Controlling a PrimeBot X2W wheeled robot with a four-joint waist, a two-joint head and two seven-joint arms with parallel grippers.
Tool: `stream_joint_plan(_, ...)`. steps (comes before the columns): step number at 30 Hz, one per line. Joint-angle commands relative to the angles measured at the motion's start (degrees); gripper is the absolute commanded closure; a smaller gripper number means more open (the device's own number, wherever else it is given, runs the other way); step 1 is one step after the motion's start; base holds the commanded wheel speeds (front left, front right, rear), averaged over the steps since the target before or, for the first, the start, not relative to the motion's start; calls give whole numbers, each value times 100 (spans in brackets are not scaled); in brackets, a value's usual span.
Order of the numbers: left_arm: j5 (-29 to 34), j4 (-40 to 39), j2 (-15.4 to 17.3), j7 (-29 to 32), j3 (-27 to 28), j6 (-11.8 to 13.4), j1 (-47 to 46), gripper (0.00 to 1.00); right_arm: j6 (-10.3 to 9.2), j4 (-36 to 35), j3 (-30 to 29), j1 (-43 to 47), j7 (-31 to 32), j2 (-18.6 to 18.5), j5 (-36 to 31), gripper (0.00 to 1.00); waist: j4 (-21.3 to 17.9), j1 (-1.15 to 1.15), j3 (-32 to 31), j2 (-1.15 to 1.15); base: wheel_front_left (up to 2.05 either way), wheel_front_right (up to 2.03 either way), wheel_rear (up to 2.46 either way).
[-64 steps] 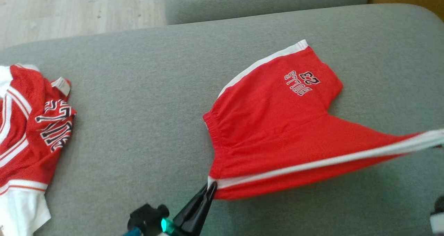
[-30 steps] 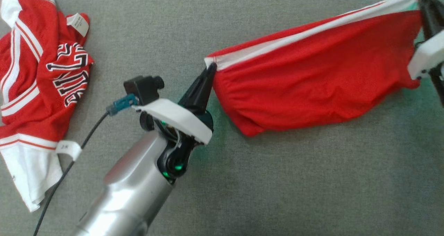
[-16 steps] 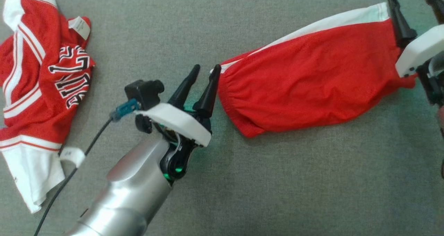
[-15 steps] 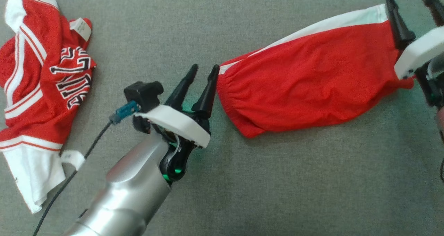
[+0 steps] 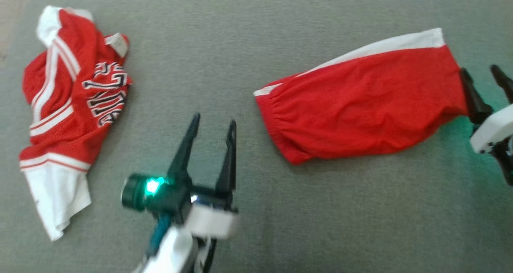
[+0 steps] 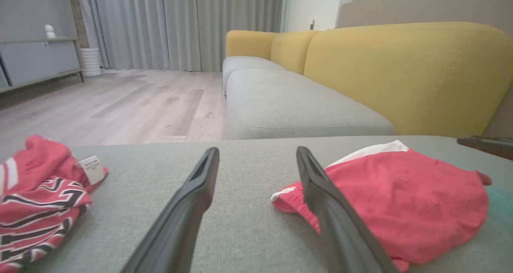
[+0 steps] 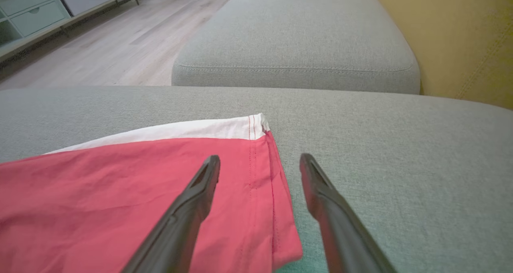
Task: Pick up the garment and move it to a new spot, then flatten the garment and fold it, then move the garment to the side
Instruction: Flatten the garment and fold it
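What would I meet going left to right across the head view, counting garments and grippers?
crumpled red-and-white jersey → left gripper, open → red shorts, lying on the grey cushion → right gripper, open at the shorts' hem

Black-and-white block lettering (image 5: pixel 105 93) on the crumpled red jersey (image 5: pixel 60 140), unreadable; white tag (image 6: pixel 93 168) print too small

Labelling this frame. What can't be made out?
Jersey: lettering crumpled and blurred, head view; cut by left edge, left wrist view.
Shorts: underside hidden against the cushion, all views.
Left claw: base motion-blurred, head view.
Right claw: body cut by right edge, head view.
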Motion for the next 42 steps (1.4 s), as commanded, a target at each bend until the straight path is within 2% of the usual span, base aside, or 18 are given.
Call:
stream_joint_plan(1, 232, -354, -5, -48, 270, 85, 102, 0, -5, -103, -85, 11, 24, -165, 29, 0, 153, 1, -22, 0, 0, 0, 0)
stream_joint_plan(9, 1036, -1017, -268, -48, 448, 158, 966, 0, -5, 808, -451, -68, 554, -104, -134, 0, 661, 1, -64, 0, 0, 0, 0)
stream_joint_plan(16, 1314, -1052, -315, -49, 612, 152, 1225, 0, -5, 1505, -570, -216, 771, 78, -271, 0, 801, 1, -116, 0, 0, 0, 0)
stream_joint_plan(17, 1328, -1045, -321, -49, 633, 139, 1250, 0, -5, 1544, -555, -224, 781, 101, -234, 2, 801, 1, -119, 0, 0, 0, 0)
stream_joint_plan(18, 1344, -1040, -327, -49, 652, 127, 1269, 0, -5, 1568, -531, -234, 785, 114, -193, 50, 795, 1, -123, 0, 0, 0, 0)
stream_joint_plan(19, 1358, -1031, -334, -49, 672, 116, 1286, 0, -5, 1584, -510, -241, 767, 124, -157, 82, 785, 1, -130, 0, 0, 0, 0)
stream_joint_plan(20, 1368, -1022, -342, -49, 693, 106, 1302, 0, -5, 1596, -492, -246, 739, 135, -129, 100, 767, 1, -141, 0, 0, 0, 0)
stream_joint_plan(27, 1447, -963, -374, -49, 805, 10, 1376, 0, -5, 1758, -516, -347, 337, 92, -97, 100, 447, 1, -209, 0, 0, 0, 0)
stream_joint_plan(32, 1478, -929, -396, -49, 867, -74, 1382, 0, -5, 1872, -490, -397, 226, -129, -205, 100, 63, 1, -254, 0, 0, 0, 0)
stream_joint_plan(42, 1521, -859, -446, -49, 897, -221, 1404, 0, -5, 1937, -695, -327, 33, -507, -805, 100, -467, 1, -388, 0, 0, 0, 0)
